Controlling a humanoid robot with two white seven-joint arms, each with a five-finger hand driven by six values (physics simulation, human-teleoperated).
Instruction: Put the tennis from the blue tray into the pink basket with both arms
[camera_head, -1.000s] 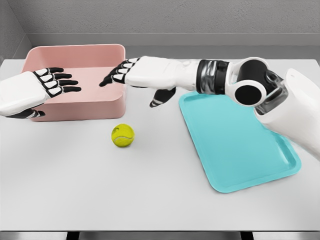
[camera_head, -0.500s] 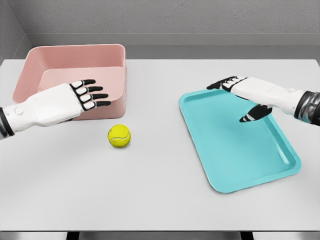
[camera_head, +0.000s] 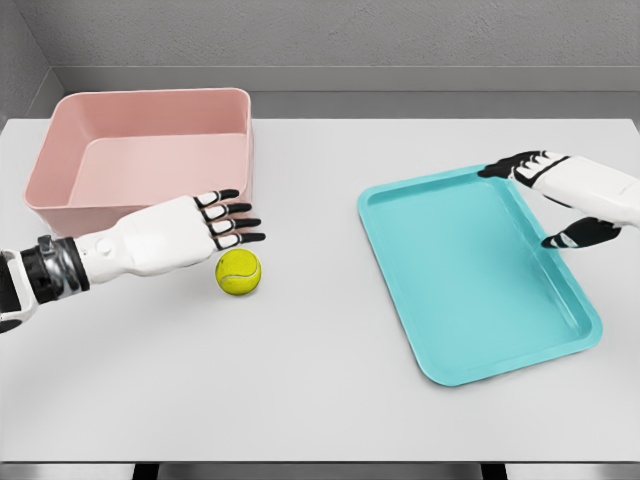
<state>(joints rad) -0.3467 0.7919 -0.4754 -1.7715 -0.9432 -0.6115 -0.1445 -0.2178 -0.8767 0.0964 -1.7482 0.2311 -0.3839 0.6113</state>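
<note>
Tennis ball (camera_head: 239, 272) sits on the bare surface (camera_head: 300, 380), not in the blue tray (camera_head: 470, 270) and not in the pink basket (camera_head: 140, 150). It lies just below the outstretched fingers (camera_head: 232, 222) of the left hand (camera_head: 180, 235), close beneath their tips, though contact cannot be confirmed. Those fingers are straight and slightly apart, holding nothing, and they point toward the tray. Behind the fingers stands the basket's near wall, its front right corner just past the fingertips. Between the ball and the tray's left edge the surface lies open, and so does the wide stretch nearer the robot. The right hand (camera_head: 570, 185) hovers over the tray's far right corner, its fingers extended and apart, thumb hanging down over the tray's right rim, gripping nothing.
</note>
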